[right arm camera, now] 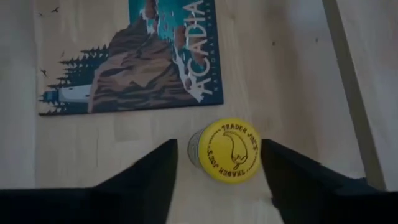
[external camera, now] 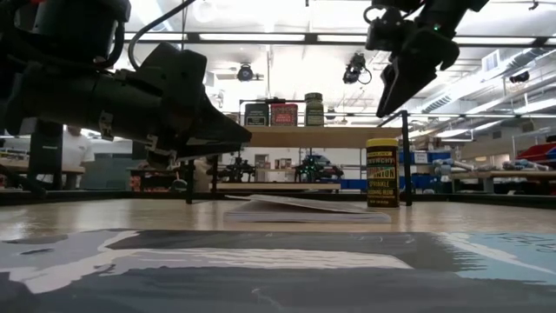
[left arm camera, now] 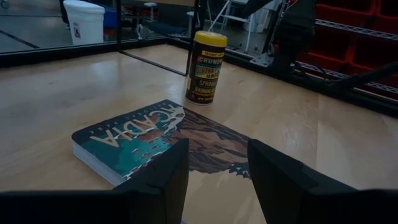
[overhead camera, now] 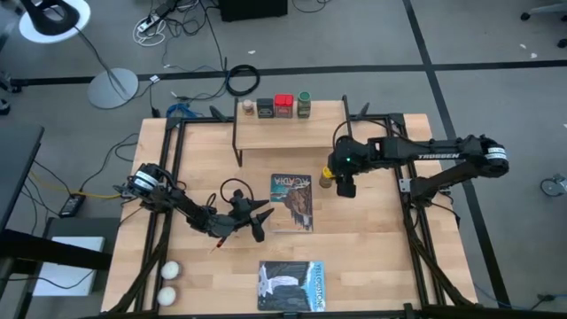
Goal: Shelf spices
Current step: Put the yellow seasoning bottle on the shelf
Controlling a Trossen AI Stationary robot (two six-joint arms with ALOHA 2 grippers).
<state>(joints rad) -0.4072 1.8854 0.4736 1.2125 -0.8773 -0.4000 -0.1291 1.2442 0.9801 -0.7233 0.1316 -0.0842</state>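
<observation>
The yellow-lidded jar (right arm camera: pixel 231 150) is standing upright on the table (overhead camera: pixel 372 257), its long axis vertical and its lid facing up, just beside a corner of the Acadia book (overhead camera: pixel 292 201). The right gripper (right arm camera: pixel 214 163) is hovering directly above it, jaws spread wide on either side of the lid, holding nothing. Four other spices (overhead camera: pixel 275 107) are standing upright in a row on the shelf (overhead camera: pixel 283 133). The left gripper (left arm camera: pixel 214 171) is waiting low by the book, jaws parted and empty.
</observation>
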